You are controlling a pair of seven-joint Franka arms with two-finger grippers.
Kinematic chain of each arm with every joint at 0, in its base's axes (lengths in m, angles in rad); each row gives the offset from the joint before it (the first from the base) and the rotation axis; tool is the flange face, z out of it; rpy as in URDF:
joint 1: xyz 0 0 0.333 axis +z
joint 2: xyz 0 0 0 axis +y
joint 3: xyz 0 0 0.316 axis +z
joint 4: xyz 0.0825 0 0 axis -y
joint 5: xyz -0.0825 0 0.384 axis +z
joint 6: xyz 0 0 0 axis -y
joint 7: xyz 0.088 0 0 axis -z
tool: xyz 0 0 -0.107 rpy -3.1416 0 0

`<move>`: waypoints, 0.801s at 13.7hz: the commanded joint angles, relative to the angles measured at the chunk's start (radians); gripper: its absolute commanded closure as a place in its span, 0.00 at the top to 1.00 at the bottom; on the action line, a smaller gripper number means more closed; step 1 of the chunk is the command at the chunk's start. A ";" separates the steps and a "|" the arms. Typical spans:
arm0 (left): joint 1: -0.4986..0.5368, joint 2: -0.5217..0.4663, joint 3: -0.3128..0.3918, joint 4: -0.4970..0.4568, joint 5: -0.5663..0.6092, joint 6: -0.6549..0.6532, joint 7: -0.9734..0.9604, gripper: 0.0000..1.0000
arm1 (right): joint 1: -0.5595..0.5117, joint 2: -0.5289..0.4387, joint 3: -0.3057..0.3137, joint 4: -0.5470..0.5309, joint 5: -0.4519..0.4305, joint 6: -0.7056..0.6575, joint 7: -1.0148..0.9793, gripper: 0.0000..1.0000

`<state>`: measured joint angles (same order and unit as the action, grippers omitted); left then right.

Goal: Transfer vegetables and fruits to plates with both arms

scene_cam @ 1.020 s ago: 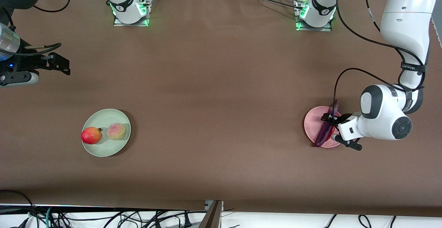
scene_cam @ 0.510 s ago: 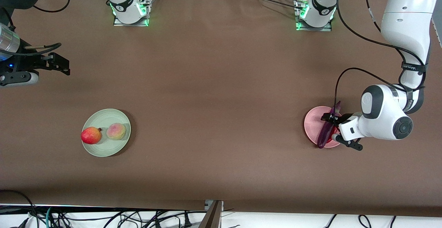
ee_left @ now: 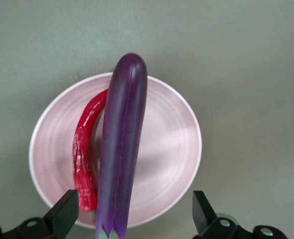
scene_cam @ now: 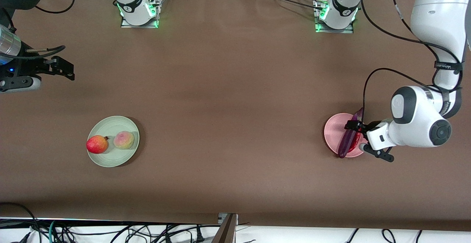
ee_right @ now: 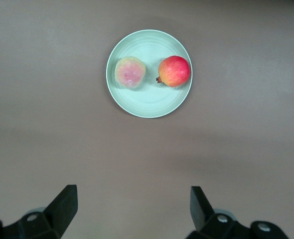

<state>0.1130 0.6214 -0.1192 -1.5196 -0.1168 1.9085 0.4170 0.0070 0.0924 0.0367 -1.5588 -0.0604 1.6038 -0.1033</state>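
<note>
1. The left pincer (scene_cam: 361, 137) hangs low over the pink plate (scene_cam: 333, 131), its fingers spread wide and gripping nothing; in the left wrist view the fingers (ee_left: 63, 214) stand either side of the eggplant's stem end without touching it.
2. The eggplant (scene_cam: 350, 138) lies on that plate right below the pincer, its long axis running square to the line between the fingers, the rounded tip pointing away from the wrist and past the plate's rim. The way out is, I judge, straight up.
3. The chili pepper (ee_left: 85, 159) lies on the same plate alongside the eggplant, touching it or nearly so, and curved toward it.
4. The right pincer (scene_cam: 62, 67) waits in the air over bare bench at the right arm's end, fingers apart and empty.
5. The green plate (scene_cam: 110, 125) holds the red fruit (scene_cam: 97, 144) and the peach (scene_cam: 123, 140) side by side, nearer the front camera than that pincer.
6. Count: two plates, two vegetables, two fruits, two arms. All four items sit on plates, so the transfer looks complete.
</note>
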 commanded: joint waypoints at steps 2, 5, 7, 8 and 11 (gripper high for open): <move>0.013 -0.167 -0.008 -0.022 0.002 -0.110 -0.029 1.00 | 0.005 0.009 0.002 0.022 -0.004 -0.005 -0.004 1.00; 0.013 -0.296 0.007 -0.022 0.020 -0.221 -0.047 1.00 | 0.005 0.010 0.000 0.022 -0.003 -0.005 -0.004 1.00; 0.011 -0.392 -0.005 -0.021 0.069 -0.272 -0.105 1.00 | 0.005 0.010 0.000 0.022 -0.001 -0.007 -0.006 1.00; 0.008 -0.432 -0.010 -0.019 0.075 -0.301 -0.157 1.00 | 0.005 0.010 0.000 0.022 -0.001 -0.007 -0.006 1.00; -0.001 -0.512 -0.016 -0.007 0.075 -0.376 -0.243 1.00 | 0.005 0.010 0.000 0.022 -0.001 -0.005 -0.006 1.00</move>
<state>0.1170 0.1574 -0.1284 -1.5103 -0.0687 1.5600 0.2294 0.0097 0.0961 0.0371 -1.5560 -0.0603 1.6037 -0.1033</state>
